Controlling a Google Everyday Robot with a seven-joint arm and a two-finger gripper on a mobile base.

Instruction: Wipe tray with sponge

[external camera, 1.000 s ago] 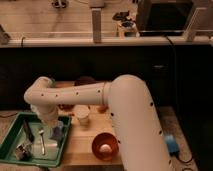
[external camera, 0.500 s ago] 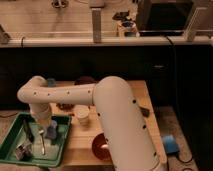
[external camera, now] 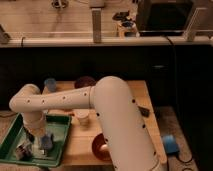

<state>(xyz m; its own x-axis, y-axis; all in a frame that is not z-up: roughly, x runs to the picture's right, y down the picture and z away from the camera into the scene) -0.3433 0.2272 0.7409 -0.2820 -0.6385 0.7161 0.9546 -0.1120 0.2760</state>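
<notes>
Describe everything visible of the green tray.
The tray is shallow, rectangular, green plastic by its look, with a raised rim. It lies flat at lower left, by the wooden table's left end. The gripper reaches down into it at the pale blue sponge; a small unclear object lies inside too.

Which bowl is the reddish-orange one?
The reddish-orange round bowl at the wooden table's front edge, partly hidden by the white arm; the other bowl, at the back, is dark maroon. The claw is down in the green plastic tray.
</notes>
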